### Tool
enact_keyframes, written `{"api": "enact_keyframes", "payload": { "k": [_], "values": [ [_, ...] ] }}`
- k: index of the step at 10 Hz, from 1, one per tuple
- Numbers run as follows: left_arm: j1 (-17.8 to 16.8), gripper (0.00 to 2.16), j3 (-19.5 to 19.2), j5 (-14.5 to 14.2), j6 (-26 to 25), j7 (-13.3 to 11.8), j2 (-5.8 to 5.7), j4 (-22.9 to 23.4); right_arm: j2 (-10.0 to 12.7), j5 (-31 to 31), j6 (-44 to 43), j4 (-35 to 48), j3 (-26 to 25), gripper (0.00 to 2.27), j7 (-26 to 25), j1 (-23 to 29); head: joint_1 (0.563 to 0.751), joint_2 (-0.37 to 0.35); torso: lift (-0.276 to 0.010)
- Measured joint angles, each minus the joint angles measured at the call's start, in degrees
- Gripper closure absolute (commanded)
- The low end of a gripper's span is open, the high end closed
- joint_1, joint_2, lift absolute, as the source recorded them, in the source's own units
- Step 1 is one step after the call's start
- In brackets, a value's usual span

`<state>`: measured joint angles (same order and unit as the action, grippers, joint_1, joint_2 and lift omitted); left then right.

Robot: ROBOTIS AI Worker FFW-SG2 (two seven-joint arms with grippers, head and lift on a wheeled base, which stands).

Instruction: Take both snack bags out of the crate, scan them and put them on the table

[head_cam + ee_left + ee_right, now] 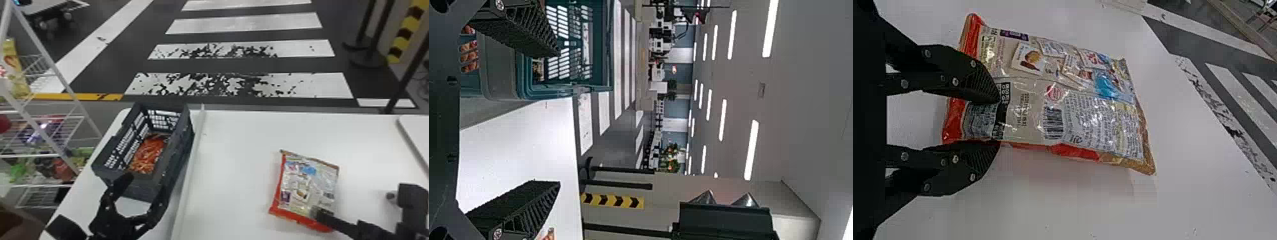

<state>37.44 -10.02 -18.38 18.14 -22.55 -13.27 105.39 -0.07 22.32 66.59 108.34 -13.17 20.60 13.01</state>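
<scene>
1. Presently, right gripper (998, 122) at four o'clock in the head view, closing on the red-edged end of the first snack bag (1078, 105). Printed back faces up; table (236, 159) around it, shadow alongside. Contact with the table: cannot tell.

2. Handling, est.: light, soft, slick film over loose, brittle contents. Hold at the end seam, modest squeeze; too hard a pinch may crush contents or split the film, too loose may let it slide or swing.

3. Barcode (1054, 123) uncovered, well apart from both fingertips. Present finger placement leaves it readable; folds or glare could spoil a scan. Whether a scan is done: cannot tell.

4. Left gripper (560, 118) at between seven and eight o'clock, at the crate's near end. Fingers spread, nothing between them.

5. Crate (137, 188) at eight o'clock. Second snack bag (150, 153), orange-red, lies inside, low between the walls. Probably equally light and yielding; best grasp likely a top edge or seam, from above, fingers kept off the slotted walls, where film could snag.

6. Farther: wire rack (43, 186) at nine o'clock; striped floor (242, 84) at twelve.

7. Judgement: task partway; second bag remains to be lifted out.
</scene>
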Motion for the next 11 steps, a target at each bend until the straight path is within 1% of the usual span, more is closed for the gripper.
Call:
{"api": "enact_keyframes", "payload": {
  "k": [2,3,5,6,7,8,9,11],
  "values": [
    [0.07,0.08,0.00,-0.07,0.00,0.06,-0.16,0.00,-0.01,0.26,0.75,0.78,-0.31,2.26,0.87,0.37,0.695,0.186,-0.092],
    [0.26,0.08,0.00,-0.07,0.00,0.05,-0.18,0.16,0.05,2.23,1.12,1.81,-1.59,2.26,1.03,0.96,0.695,0.185,-0.092],
    [0.79,0.08,0.00,-0.07,0.00,0.08,-0.18,0.81,0.07,9.75,2.70,4.81,-7.05,2.26,1.58,1.95,0.695,0.166,-0.092],
    [1.01,0.08,0.01,-0.03,0.00,0.09,-0.18,1.16,0.07,12.74,3.05,6.33,-9.93,2.26,1.58,2.21,0.695,0.143,-0.092],
    [1.22,0.08,0.05,0.06,0.00,0.11,-0.18,1.53,0.07,14.71,3.11,8.02,-13.24,2.26,1.55,2.33,0.695,0.106,-0.092],
    [1.35,0.08,0.09,0.09,0.00,0.11,-0.23,1.79,0.08,15.28,2.69,9.27,-16.64,2.26,0.95,2.20,0.695,0.057,-0.092],
    [1.39,0.08,0.09,0.10,0.00,0.14,-0.34,1.91,0.05,15.47,0.69,9.63,-20.32,2.26,-0.97,1.76,0.695,0.022,-0.092],
    [1.40,0.08,0.09,0.10,0.00,0.18,-0.67,1.93,-0.52,16.23,-5.44,7.88,-27.66,2.26,-4.39,0.30,0.695,-0.127,-0.092]
  ]
}}
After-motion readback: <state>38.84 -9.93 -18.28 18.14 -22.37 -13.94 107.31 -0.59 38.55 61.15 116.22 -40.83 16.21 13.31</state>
